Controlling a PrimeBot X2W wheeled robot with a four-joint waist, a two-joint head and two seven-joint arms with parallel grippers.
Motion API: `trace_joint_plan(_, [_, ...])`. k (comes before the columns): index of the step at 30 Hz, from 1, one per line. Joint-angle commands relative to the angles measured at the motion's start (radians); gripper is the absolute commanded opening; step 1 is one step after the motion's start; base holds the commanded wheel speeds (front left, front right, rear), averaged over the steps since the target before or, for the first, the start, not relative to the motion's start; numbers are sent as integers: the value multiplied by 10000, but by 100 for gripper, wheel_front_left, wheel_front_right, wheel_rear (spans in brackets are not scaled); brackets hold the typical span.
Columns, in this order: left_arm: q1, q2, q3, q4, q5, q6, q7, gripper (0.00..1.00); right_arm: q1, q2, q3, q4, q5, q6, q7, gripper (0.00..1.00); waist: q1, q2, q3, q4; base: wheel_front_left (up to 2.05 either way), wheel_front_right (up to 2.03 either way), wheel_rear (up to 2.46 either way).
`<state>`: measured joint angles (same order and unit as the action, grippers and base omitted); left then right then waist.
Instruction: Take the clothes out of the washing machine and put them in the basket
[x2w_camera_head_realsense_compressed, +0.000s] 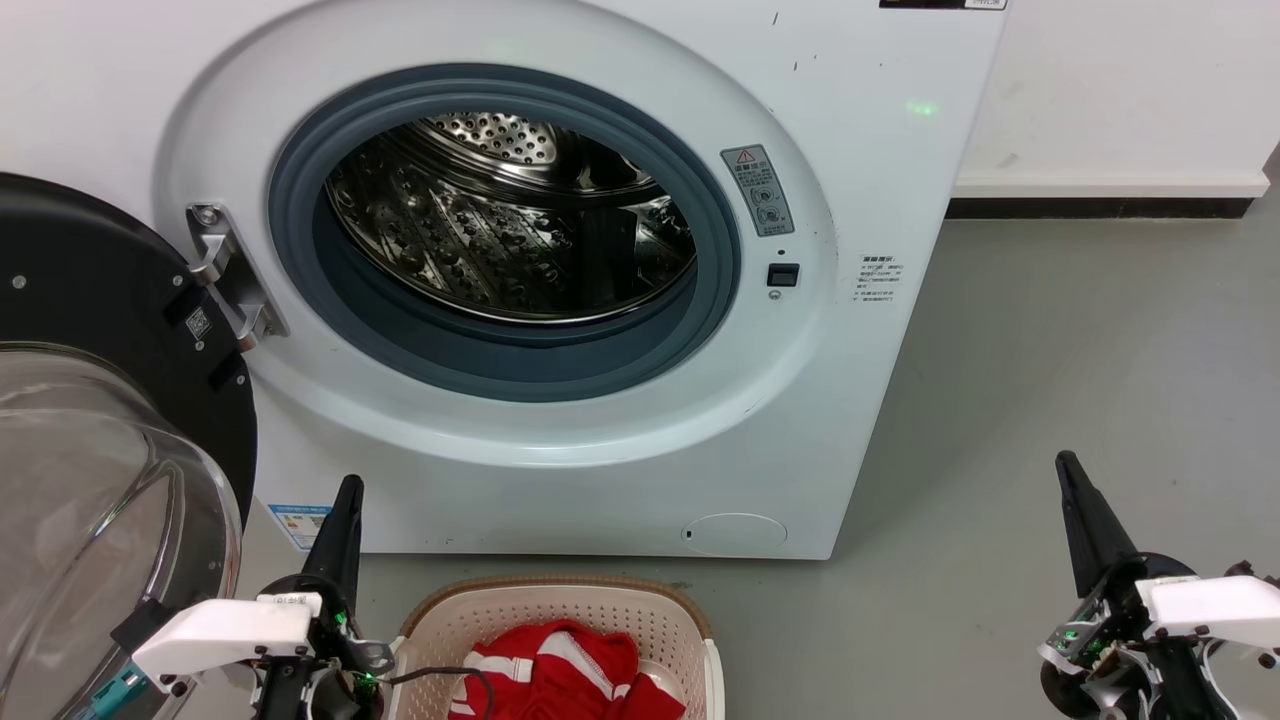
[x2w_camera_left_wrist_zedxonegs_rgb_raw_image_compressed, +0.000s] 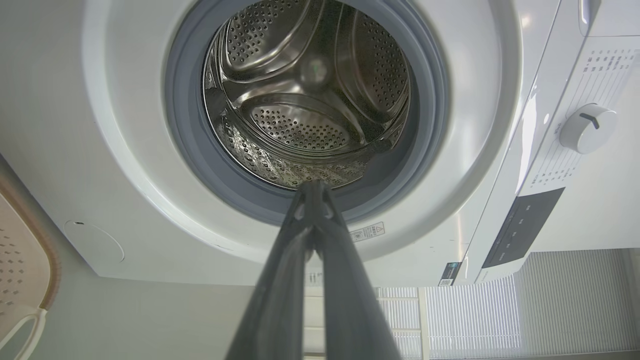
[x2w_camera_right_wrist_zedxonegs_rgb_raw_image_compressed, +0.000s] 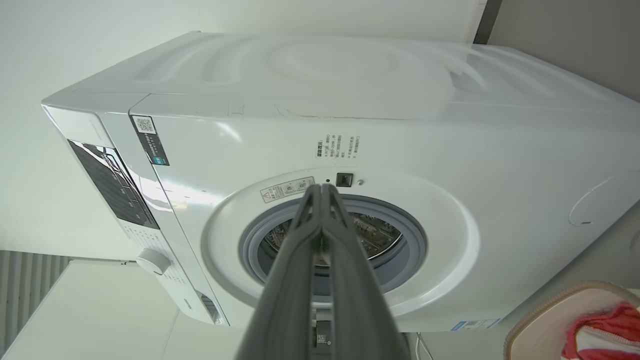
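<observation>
The red and white clothes (x2w_camera_head_realsense_compressed: 560, 668) are lying in the cream basket (x2w_camera_head_realsense_compressed: 600, 583). They are bunched up at its near side. A thin black wire (x2w_camera_head_realsense_compressed: 478, 676) is looping over their left edge.

The basket is sitting on the grey floor (x2w_camera_head_realsense_compressed: 1050, 380), just in front of the white washing machine (x2w_camera_head_realsense_compressed: 880, 120). The machine's round door (x2w_camera_head_realsense_compressed: 90, 480) is hanging wide open on the left, held by a silver hinge (x2w_camera_head_realsense_compressed: 225, 270). Its clear glass bowl is bulging out close beside the left arm. The shiny drum (x2w_camera_head_realsense_compressed: 500, 230) with its little holes is showing through the grey ring (x2w_camera_head_realsense_compressed: 722, 260).

The left claw (x2w_camera_head_realsense_compressed: 348, 492) is pointing up at the machine, just left of the basket. Its two dark fingers are pressing together, so it is narrow. The right claw (x2w_camera_head_realsense_compressed: 1066, 468) is hovering over bare floor, well apart from the basket and to the right of the machine. Its fingers are pressing together too.

In the left wrist view, a round white knob (x2w_camera_left_wrist_zedxonegs_rgb_raw_image_compressed: 587, 127) is sticking out of the machine's panel.
</observation>
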<state>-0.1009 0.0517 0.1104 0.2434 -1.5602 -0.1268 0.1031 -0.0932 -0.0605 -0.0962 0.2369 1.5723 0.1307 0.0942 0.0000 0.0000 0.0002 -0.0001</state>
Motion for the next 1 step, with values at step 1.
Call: trace_joint_plan(1, [-87,-14,48,16,-187,-32,59,0,-151,-13,-19,45,179,1,43,0,0,0,5,0,0,0,0])
